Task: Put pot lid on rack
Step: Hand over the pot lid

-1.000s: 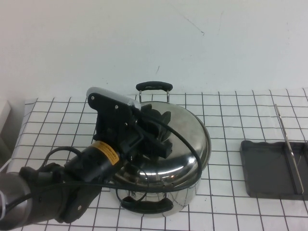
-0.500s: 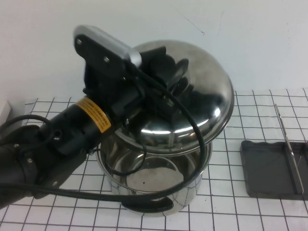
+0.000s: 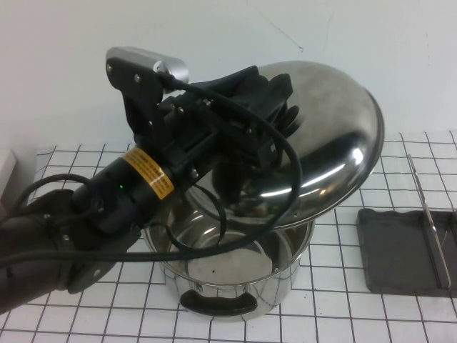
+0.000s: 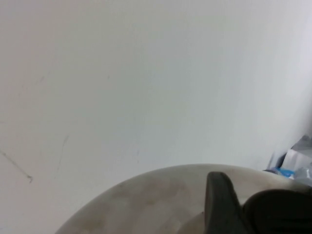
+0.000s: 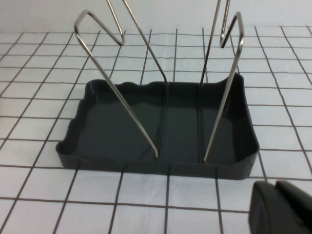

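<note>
My left gripper (image 3: 277, 114) is shut on the black knob of the pot lid (image 3: 335, 143). It holds the shiny domed lid tilted in the air, above and to the right of the open steel pot (image 3: 228, 282). In the left wrist view the lid's dome (image 4: 146, 200) fills the lower part, with one dark finger (image 4: 219, 202) beside the knob (image 4: 280, 209). The rack's dark grey tray (image 3: 396, 250) with its wire frame (image 3: 428, 221) lies at the right. The right wrist view shows the tray (image 5: 122, 122) and wires (image 5: 126, 97) close ahead. My right gripper (image 5: 279, 207) is shut and empty, just short of the tray.
The pot stands on a white cloth with a black grid (image 3: 335, 307), with one black handle (image 3: 218, 304) facing the front. A white wall rises behind the table. A pale object (image 3: 6, 168) sits at the far left edge.
My left gripper has lifted the lid off the pot and carried it up and to the right, tilting it more. The pot now stands open. The rack has not moved.
</note>
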Available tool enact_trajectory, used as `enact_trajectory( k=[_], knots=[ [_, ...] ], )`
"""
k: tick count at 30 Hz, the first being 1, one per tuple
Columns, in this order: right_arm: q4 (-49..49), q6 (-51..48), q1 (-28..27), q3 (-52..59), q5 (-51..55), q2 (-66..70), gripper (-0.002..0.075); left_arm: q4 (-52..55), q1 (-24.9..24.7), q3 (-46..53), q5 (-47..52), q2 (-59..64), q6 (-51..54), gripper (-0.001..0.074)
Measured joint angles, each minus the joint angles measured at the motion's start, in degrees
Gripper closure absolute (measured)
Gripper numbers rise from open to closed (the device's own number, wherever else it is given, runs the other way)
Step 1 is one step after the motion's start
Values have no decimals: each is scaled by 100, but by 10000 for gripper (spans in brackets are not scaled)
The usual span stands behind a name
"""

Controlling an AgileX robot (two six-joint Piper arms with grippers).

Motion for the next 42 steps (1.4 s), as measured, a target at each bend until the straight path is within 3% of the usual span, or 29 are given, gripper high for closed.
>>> enact_trajectory(
  k=[7, 9, 14, 17, 25, 34, 38, 42],
  knots=[
    [-23, -37, 0, 0, -28, 0, 729, 394, 0, 0, -920, 433, -210, 418],
    [717, 319, 0, 0, -116, 0, 729, 662, 0, 0, -935, 505, -297, 418],
    [3709, 1467, 0, 11, -460, 0, 729, 943, 0, 0, -1043, 695, -428, 418],
    [4165, 1377, 0, 11, -680, 0, 729, 943, 0, 0, -1106, 751, -480, 418],
    [4252, 158, 5, -15, -1169, 0, 729, 910, 0, 0, -1382, 774, -692, 418],
    [4971, -2021, 247, -1473, -696, 1013, 724, 643, 0, 0, -1665, 774, -814, 418],
    [5951, -3321, 310, -2300, -351, 2146, 650, 399, 0, 0, -1674, 774, -814, 418],
    [7370, -4930, 329, -3127, 53, 3139, 486, 7, 0, 0, -1674, 774, -1056, 418]
  ],
)
